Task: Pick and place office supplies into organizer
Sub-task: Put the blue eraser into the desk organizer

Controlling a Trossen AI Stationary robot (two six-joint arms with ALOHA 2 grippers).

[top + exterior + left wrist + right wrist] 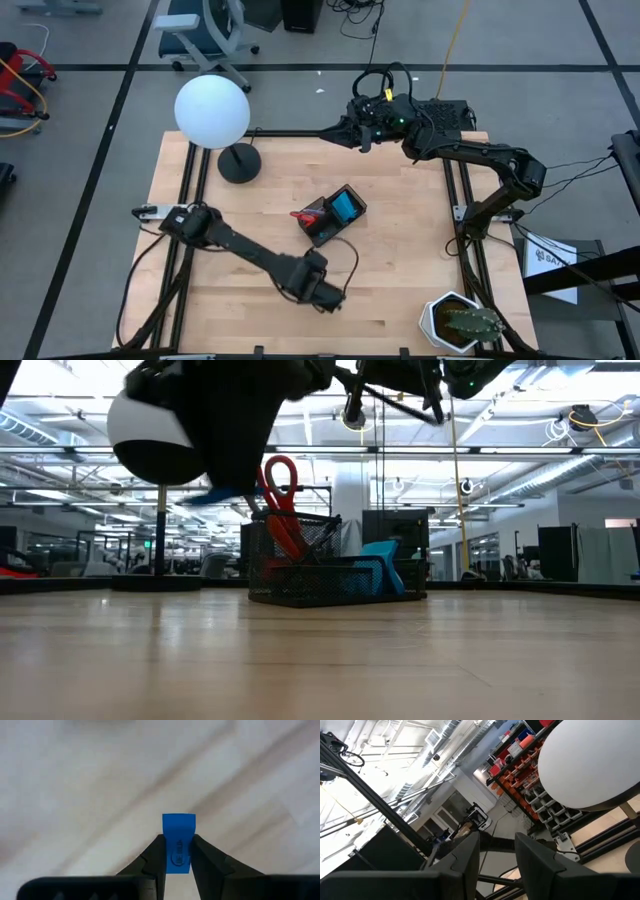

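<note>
Pinched between the left gripper's [177,851] dark fingers [156,857] sits a small blue eraser [178,836], held over bare table [400,260] near the front edge; further back at mid-table stands the organizer [333,215], red scissors [281,502] upright in it beside a blue notepad [344,207]; the right gripper [496,851] waits raised at the far edge by the white lamp [212,112], jaws slightly apart on nothing.

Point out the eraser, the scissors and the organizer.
blue eraser [178,840]: left wrist view, its face between the fingers.
red-handled scissors [281,485]: low view, handle loop.
organizer [300,575]: low view, front mesh wall.
</note>
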